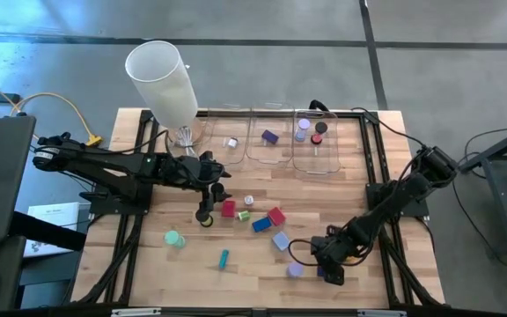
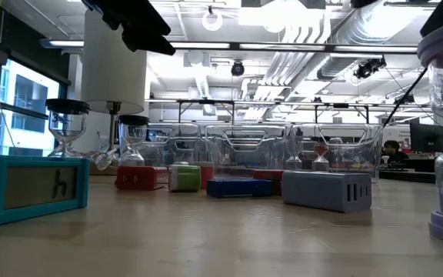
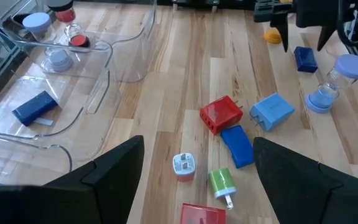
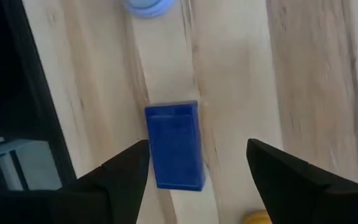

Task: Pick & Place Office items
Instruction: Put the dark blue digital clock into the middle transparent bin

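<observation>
The right gripper (image 4: 194, 165) hung with fingers apart over a blue block (image 4: 174, 145); the left gripper (image 1: 208, 195), also spread, hovered well apart from that block.

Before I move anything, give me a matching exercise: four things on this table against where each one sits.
Things:
1. teal stick
2. purple block
3. dark blue block
4. tall white cylinder

Places:
A. inside the middle clear bin
B. below the open right end effector
C. lying on bare wood near the table front edge
D. standing at the back left corner

Pairs: 1-C, 2-A, 3-B, 4-D
</observation>
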Motion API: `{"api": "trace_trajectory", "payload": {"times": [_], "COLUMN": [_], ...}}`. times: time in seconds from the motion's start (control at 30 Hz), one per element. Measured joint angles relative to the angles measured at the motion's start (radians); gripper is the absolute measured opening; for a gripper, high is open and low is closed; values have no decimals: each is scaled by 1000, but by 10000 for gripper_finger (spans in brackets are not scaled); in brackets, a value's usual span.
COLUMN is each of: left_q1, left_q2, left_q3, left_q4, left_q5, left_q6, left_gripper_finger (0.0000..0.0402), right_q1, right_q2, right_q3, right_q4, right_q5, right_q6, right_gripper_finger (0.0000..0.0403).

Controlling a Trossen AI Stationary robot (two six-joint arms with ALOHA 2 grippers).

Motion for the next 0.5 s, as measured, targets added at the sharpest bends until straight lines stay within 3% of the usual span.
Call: {"api": "trace_trajectory", "payload": {"times": [0.5], "left_q1": [0], "left_q2": [0], "left_q3": [0], "left_q4": [0], "left_q5": [0], "left_q6": [4], "left_gripper_finger": [294], "right_q1": [39], "right_q2": [0], "right_q3": [0], "right_q4": [39], "right_q5": [52], "right_q6": [40], "right_gripper_finger": [258]}}
